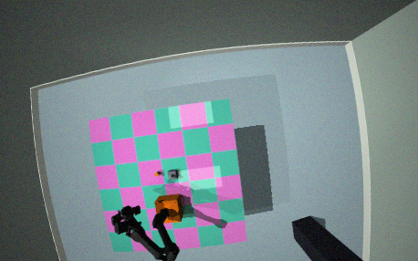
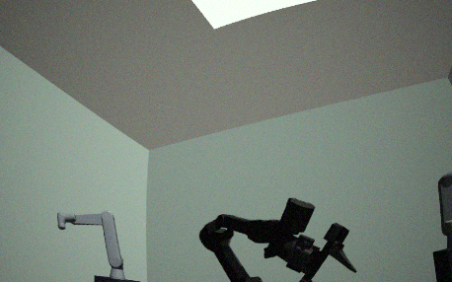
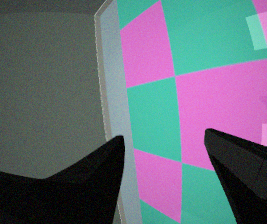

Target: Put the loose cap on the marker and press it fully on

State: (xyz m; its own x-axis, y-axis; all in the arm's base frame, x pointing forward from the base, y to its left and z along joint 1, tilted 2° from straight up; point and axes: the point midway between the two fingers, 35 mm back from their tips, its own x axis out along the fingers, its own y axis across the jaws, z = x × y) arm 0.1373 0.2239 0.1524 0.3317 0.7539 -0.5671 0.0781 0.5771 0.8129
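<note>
While arm folds low, hand [image 3: 164, 163] points down over checkered mat [image 3: 197, 36], released, grasping nothing.

From above I see a pale grey counter [image 1: 297, 91] carrying a pink-and-green checkered mat [image 1: 128, 146]. An orange box [image 1: 169, 205] sits on the mat near its lower edge. A dark grey shadow [image 1: 253, 169] lies just beside the mat, and a black bar [image 1: 319, 239] rests at the counter's corner.
</note>
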